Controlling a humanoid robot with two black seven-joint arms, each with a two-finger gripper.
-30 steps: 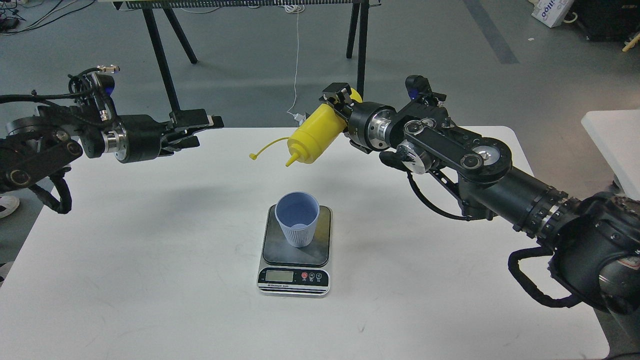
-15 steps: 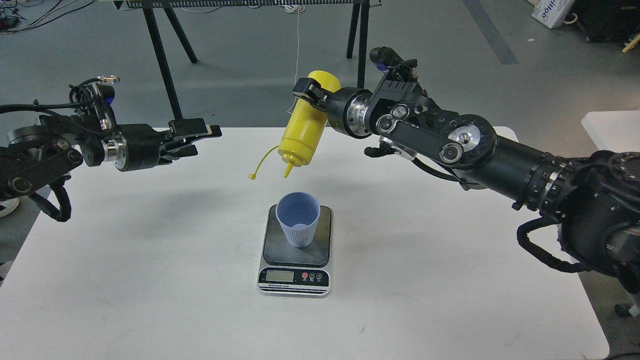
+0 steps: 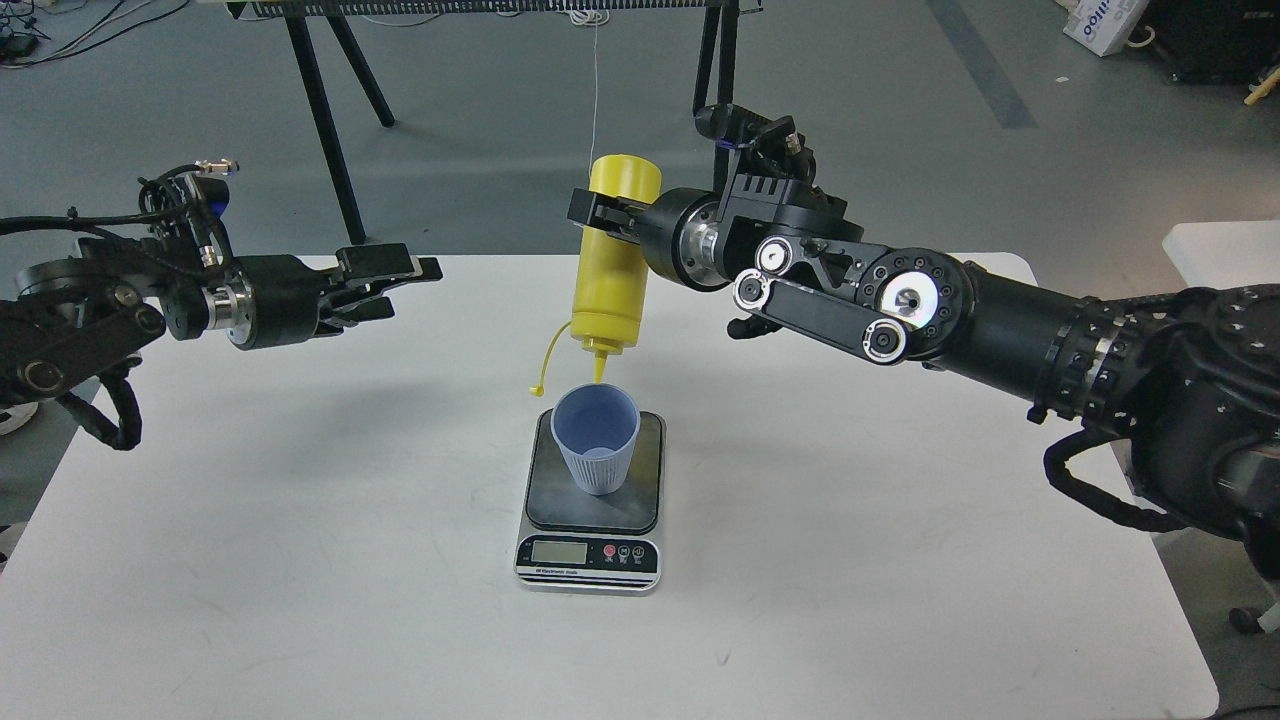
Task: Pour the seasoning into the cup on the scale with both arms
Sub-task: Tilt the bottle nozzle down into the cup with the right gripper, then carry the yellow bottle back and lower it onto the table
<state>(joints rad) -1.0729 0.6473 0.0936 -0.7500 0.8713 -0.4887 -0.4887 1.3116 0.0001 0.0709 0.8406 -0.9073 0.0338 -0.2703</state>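
Observation:
The yellow seasoning bottle (image 3: 612, 270) hangs upside down in my right gripper (image 3: 604, 214), which is shut on its upper body. Its nozzle points straight down, just above the rim of the light-blue cup (image 3: 595, 436). The cap strap dangles to the left of the nozzle. The cup stands upright on the dark plate of the scale (image 3: 592, 505) in the middle of the white table (image 3: 300, 560). My left gripper (image 3: 395, 280) is open and empty, held above the table's far left part, well apart from the cup.
Black stand legs (image 3: 325, 120) rise from the floor behind the table. A second white table edge (image 3: 1225, 260) shows at the right. A thin white cord hangs behind the bottle.
My right arm has swung left and turned the bottle from tilted to fully upside down, bringing its nozzle down over the cup. The left arm has barely moved.

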